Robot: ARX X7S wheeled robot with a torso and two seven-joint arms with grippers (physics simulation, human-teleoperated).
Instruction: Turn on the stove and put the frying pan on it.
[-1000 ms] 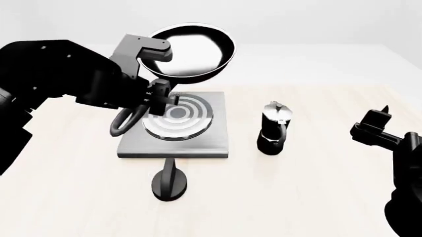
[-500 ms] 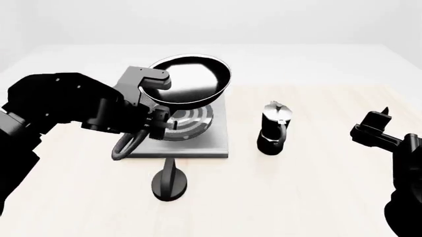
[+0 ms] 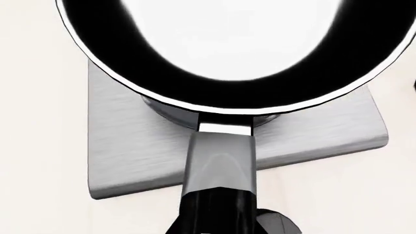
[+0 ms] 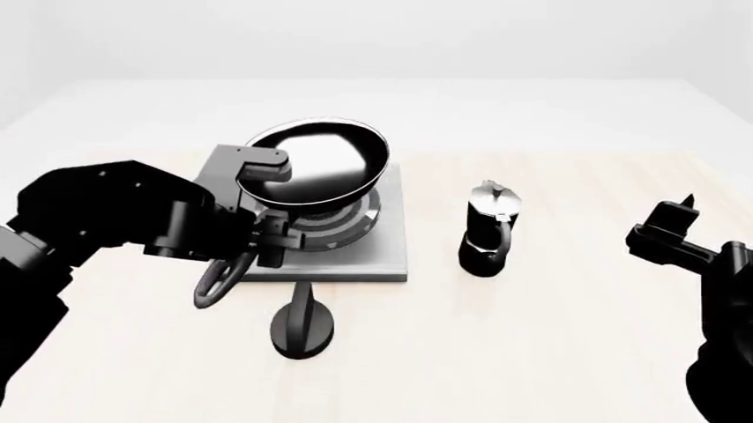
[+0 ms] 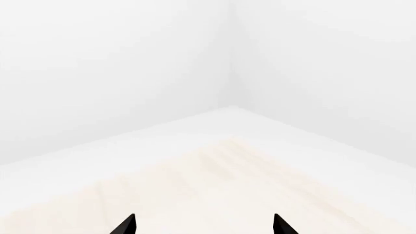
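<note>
The frying pan [image 4: 316, 163], black with a pale glossy inside, hangs low and slightly tilted over the ring burner of the stove [image 4: 379, 257]. I cannot tell whether it touches the burner. My left gripper [image 4: 266, 236] is shut on the pan's long handle [image 4: 224, 278], whose loop end points towards me. In the left wrist view the pan [image 3: 234, 92] covers most of the grey slab [image 3: 126, 146], and the handle [image 3: 217, 170] runs back into the jaws. The black knob [image 4: 302, 324] stands in front of the slab. My right gripper [image 4: 673, 231] is open and empty at the far right.
A black moka pot [image 4: 486, 231] stands right of the stove. The right wrist view shows only bare tabletop [image 5: 215, 185], its far corner and white walls, with both fingertips [image 5: 128, 225] apart at the edge of the picture.
My left arm has lowered the pan and drawn it towards me, from high above the stove's back edge down over the burner. The right arm has not moved.
</note>
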